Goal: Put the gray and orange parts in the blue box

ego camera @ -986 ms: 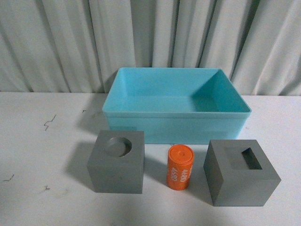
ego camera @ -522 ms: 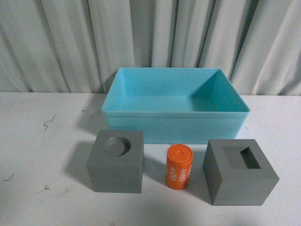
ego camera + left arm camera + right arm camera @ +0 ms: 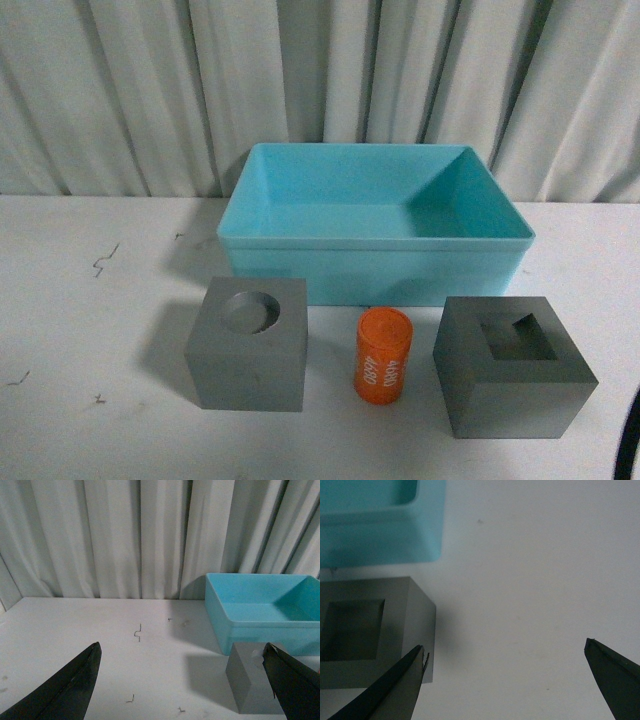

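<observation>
- Left claw (image 3: 182, 645) and right claw (image 3: 504, 645): both spread wide, gripping nothing. Only the wrist views show them.
- Near row on the bench (image 3: 80, 300): two gray cubes, the round-recess cube (image 3: 246, 345) on the left and the square-hole cube (image 3: 515, 365) on the right. One orange cylinder (image 3: 384, 356) stands between them, touching neither, seen whole only from the front.
- One blue box (image 3: 375, 275) sits just behind.
- One curtain (image 3: 150, 90) hangs farthest back.

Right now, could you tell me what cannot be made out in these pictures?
- Cylinder digits: too small and blurred, front view.
- Holed cube: cut off by the edge, right wrist view; hole bottom in shadow.
- Recessed cube: partly behind the left gripper, left wrist view.
- Box floor nearest us: hidden by its front wall.
</observation>
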`<state>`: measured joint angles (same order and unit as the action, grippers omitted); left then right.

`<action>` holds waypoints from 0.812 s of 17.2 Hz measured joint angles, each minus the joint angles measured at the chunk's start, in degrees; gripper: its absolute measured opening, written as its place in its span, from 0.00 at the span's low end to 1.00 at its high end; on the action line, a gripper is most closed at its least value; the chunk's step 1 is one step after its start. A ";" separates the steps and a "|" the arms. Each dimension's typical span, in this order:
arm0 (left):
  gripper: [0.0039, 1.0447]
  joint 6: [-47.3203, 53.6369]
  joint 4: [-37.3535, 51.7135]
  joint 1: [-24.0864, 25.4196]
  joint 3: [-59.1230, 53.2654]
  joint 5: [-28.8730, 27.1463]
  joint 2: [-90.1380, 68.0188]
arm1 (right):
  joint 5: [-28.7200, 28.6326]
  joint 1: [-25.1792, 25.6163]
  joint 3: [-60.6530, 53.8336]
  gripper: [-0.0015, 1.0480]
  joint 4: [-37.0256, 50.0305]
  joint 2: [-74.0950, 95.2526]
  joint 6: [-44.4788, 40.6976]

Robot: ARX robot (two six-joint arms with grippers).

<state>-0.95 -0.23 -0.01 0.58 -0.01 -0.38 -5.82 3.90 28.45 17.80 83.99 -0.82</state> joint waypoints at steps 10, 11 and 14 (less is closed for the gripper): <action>0.94 0.00 0.02 0.00 0.00 0.00 0.00 | 4.26 -11.23 2.51 0.94 5.22 11.76 2.80; 0.94 0.02 0.02 0.00 0.00 0.00 0.00 | 4.52 -11.91 3.30 0.94 5.46 13.14 2.82; 0.94 0.02 0.02 0.00 0.00 0.00 0.00 | 6.43 -13.46 6.29 0.94 6.16 17.07 3.61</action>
<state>-0.93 -0.21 -0.01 0.58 -0.01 -0.38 0.60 -9.56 34.74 23.97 101.06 2.79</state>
